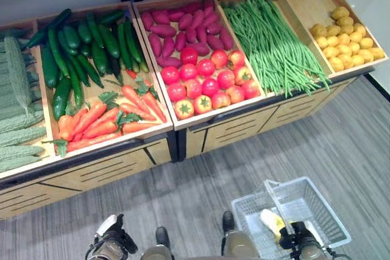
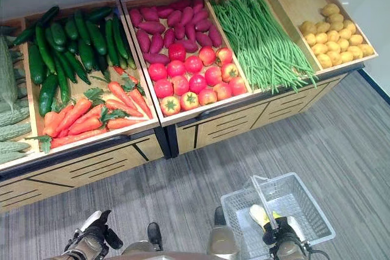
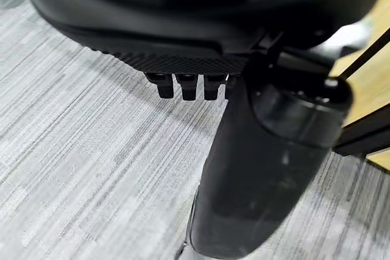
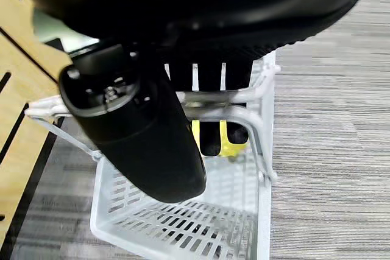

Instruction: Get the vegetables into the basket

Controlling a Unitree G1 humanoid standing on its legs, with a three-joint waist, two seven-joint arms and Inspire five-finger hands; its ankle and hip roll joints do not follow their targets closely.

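A grey floor point(image 1: 341, 150) lies before wooden bins of vegetables point(image 1: 201, 77). The right hand point(image 4: 210, 89) has its fingers curled around the handle of the white basket point(image 1: 323, 211); a yellow vegetable point(image 1: 271, 220) lies inside. The left hand point(image 3: 183, 83) hangs low, fingers relaxed, holding nothing.

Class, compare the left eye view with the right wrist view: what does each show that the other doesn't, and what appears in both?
Left eye view alone: the wooden stand with cucumbers, carrots, tomatoes, green beans, and the left hand low over the floor.
Right wrist view alone: the right hand's fingers curled over the basket handle.
Both: the white basket, a yellow item inside, and the right hand.
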